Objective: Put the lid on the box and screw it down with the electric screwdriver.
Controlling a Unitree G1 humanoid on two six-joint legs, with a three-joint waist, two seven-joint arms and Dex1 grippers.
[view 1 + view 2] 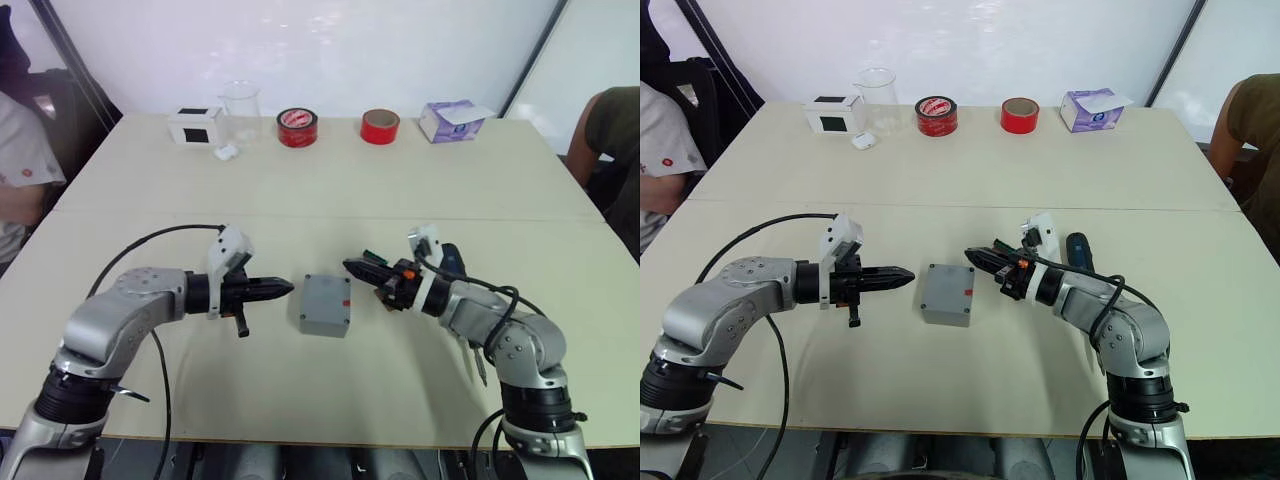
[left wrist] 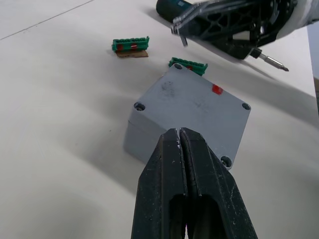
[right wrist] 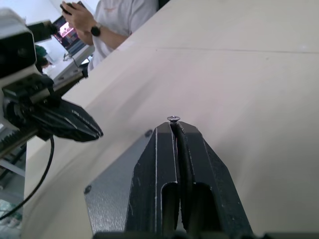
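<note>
We see the box (image 1: pixel 326 304) on the pale surface (image 1: pixel 330 190) with the lid (image 2: pixel 192 102) already seated on it, a small red mark near one edge and screw holes at its corners. The left gripper (image 1: pixel 284 288) hovers just beside the box on its left side, apart from it, its fingers (image 2: pixel 169 164) pressed together on nothing. The right gripper (image 1: pixel 352 267) sits just beside the box on the other side, its fingers (image 3: pixel 164 149) closed on a small screw (image 3: pixel 173 119) whose head sticks out at the tips. Beyond that arm lies the electric screwdriver (image 1: pixel 1078 250), flat on the surface, its bit (image 2: pixel 271 60) free. Two green terminal blocks (image 2: pixel 130 45) lie near the box. Far back stand a white-and-black cube (image 1: pixel 194 126), a clear beaker (image 1: pixel 240 110), two red tape rolls (image 1: pixel 297 127) and a tissue box (image 1: pixel 450 120), with a person (image 1: pixel 20 165) seated at the left edge
</note>
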